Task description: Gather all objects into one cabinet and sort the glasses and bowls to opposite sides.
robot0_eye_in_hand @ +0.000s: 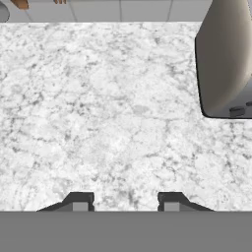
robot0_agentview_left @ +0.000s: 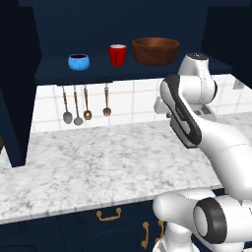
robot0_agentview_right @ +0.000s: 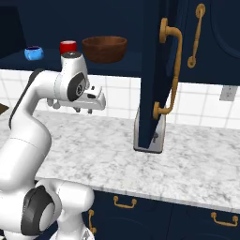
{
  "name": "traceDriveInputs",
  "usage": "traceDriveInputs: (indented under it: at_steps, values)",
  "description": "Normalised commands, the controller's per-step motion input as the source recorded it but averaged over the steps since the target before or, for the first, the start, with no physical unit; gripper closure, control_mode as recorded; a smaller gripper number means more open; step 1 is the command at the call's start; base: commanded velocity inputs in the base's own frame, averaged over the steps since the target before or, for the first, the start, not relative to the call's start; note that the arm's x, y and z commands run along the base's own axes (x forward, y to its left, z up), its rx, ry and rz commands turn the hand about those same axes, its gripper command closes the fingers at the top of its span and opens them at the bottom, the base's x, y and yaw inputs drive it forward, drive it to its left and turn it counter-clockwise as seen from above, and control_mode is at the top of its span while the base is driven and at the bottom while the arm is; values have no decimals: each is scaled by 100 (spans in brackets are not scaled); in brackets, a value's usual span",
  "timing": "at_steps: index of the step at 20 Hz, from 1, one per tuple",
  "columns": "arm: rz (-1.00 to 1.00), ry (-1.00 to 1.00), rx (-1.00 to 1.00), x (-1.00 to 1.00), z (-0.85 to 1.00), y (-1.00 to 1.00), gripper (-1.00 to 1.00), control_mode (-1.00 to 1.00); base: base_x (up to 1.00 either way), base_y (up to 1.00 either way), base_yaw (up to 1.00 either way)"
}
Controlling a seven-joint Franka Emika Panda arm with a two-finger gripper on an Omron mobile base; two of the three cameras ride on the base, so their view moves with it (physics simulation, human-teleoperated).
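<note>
- grey-beige cup isn't anywhere I can make out; toaster-looking grey thing [robot0_agentview_right: 149, 136] is half hidden behind the open cabinet door [robot0_agentview_right: 157, 70]
- cabinet shelf [robot0_agentview_left: 59, 74] holds blue bowl [robot0_agentview_left: 78, 61], red cup [robot0_agentview_left: 117, 54], wooden bowl [robot0_agentview_left: 155, 50] in a row
- fingers [robot0_eye_in_hand: 80, 201] spread apart, holding nothing, over bare marble worktop [robot0_agentview_left: 88, 167]
- spoons [robot0_agentview_left: 78, 106] hang underneath the shelf

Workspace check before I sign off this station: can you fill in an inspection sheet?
Surface: marble counter, bare where the pincer points.
Job's things: blue bowl, red cup and wooden bowl in a row on the open cabinet's shelf.
Clutter: grey appliance on the counter.
Pincer: pincer open, empty, above the counter.
Cables: nothing seen.
Surroundings: hanging spoons, open cabinet door, wall outlet.
</note>
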Motion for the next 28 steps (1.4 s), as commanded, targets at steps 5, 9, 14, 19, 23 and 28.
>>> traceDriveInputs:
  at_steps: [5, 9, 14, 19, 23, 28]
  values:
    - [0, 0, 0, 0, 0, 0, -100, 100, 0, 0, 0]
    - [0, 0, 0, 0, 0, 0, -100, 100, -13, 0, 0]
    - [0, 0, 0, 0, 0, 0, -100, 100, -83, 17, 0]
    - [0, 0, 0, 0, 0, 0, -100, 100, -97, 65, 0]
    - [0, 0, 0, 0, 0, 0, -100, 100, -72, 100, 0]
    - [0, 0, 0, 0, 0, 0, -100, 100, -48, 100, 0]
